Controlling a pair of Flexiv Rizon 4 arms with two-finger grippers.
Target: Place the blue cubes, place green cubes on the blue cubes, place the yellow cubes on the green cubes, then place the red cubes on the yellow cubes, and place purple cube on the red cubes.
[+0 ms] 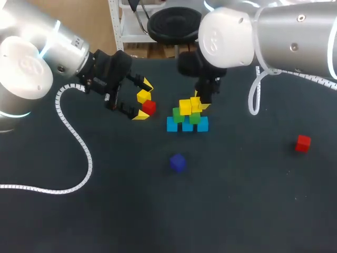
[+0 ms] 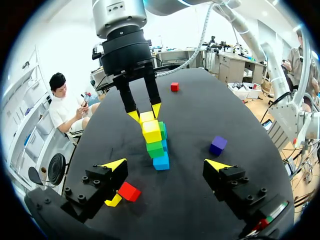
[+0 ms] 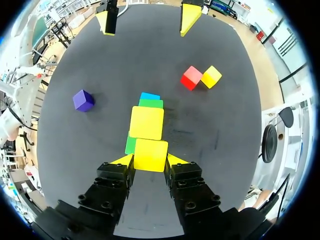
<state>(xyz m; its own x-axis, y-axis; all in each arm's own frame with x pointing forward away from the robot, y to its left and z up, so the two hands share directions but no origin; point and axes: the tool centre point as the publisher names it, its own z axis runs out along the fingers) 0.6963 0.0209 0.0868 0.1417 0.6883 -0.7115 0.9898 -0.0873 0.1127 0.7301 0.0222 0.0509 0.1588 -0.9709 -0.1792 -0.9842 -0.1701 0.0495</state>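
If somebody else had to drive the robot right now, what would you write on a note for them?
Left gripper: open, holding nothing. A loose yellow cube and a red cube lie beside one of its fingers.
Right gripper: shut on a held yellow cube at the top of the stack.
Done: blue cubes in a row, green cubes on them, one placed yellow cube on the green.
Left to do: finish the yellow layer, then add the reds. The second red cube sits far off on the right arm's side. The purple cube, alone in front of the stack, goes last.
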